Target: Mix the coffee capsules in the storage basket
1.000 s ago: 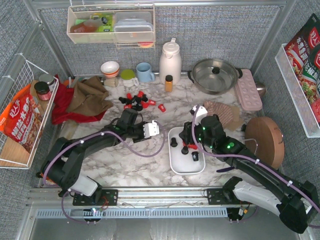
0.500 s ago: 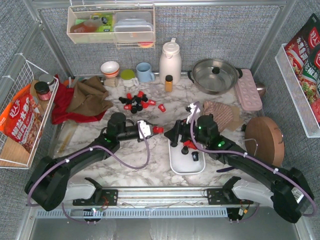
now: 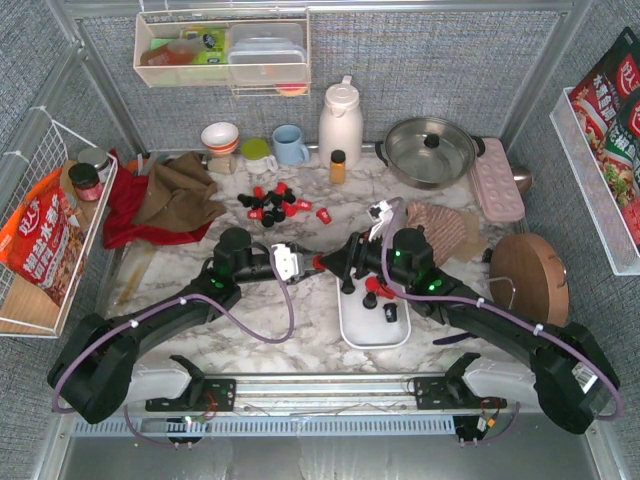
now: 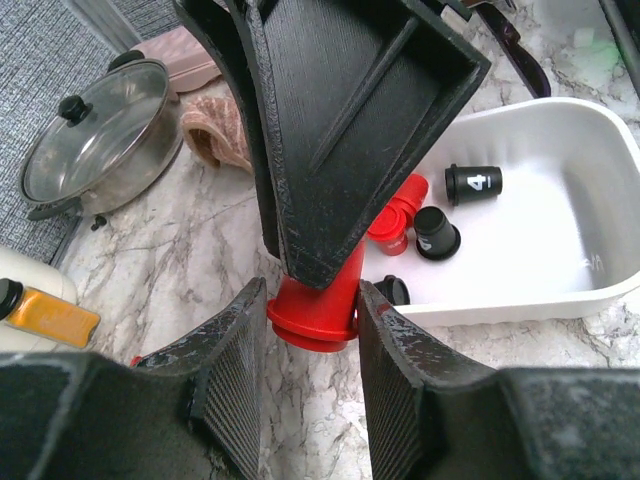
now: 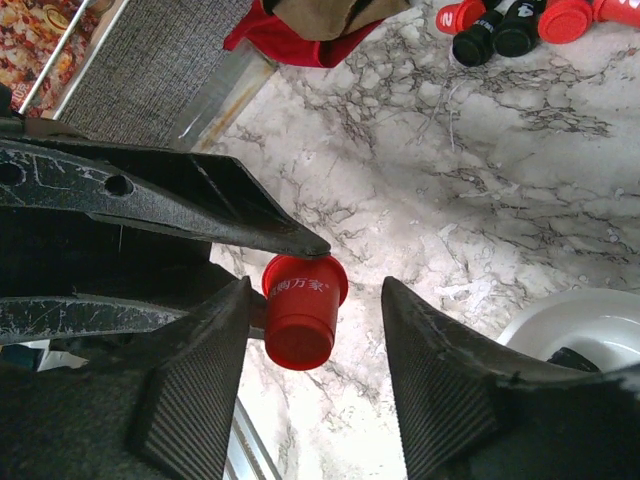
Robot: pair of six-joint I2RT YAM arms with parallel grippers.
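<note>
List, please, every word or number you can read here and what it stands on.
"4": on a black capsule in the storage basket.
"万家", first character unclear: on the red capsule.
Chinese print on the orange snack bag and red packets: too blurred to read.

Marble tbl [image 3: 300, 345]: basket [image 3: 372, 343], loose capsules [image 3: 275, 203], pot [image 3: 430, 150].

White 4 on black capsule [image 4: 473, 184]; Chinese characters on red capsule [image 5: 300, 310]
</note>
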